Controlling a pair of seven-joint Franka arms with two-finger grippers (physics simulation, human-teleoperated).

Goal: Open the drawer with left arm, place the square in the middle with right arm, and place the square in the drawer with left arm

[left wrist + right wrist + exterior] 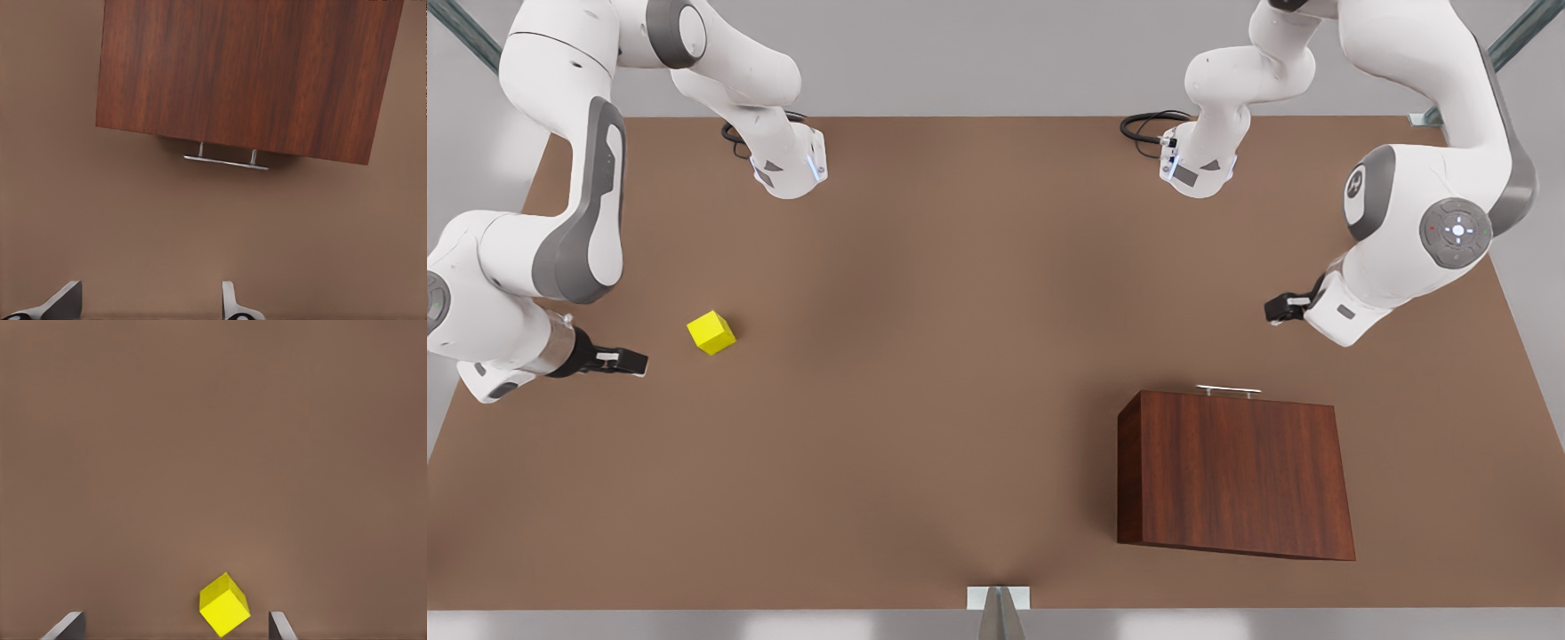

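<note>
facing the closed drawer [248,73], the left tool [150,303] hangs over bare worktop [960,373] with its fingers spread and nothing between them. the handle [225,162] lies ahead of it, well apart, a slim silver bar whose long axis runs across the tool's line of approach, roughly parallel to the gap between the fingers. in the front view this tool [1282,308] sits on the right side, above the handle [1228,389] and the cabinet [1232,476], so it is clearly the nearer arm for the pull; the judgement is that it must close the distance and likely turn so its fingers straddle the bar.

the right tool [175,628] waits over the worktop, fingers spread and empty, with the square [224,604] lying between the lines of its two fingers and just ahead of them, turned corner-on. in the front view the square [711,332] rests on the left side, just beside that tool [624,362] and far from the cabinet.
</note>
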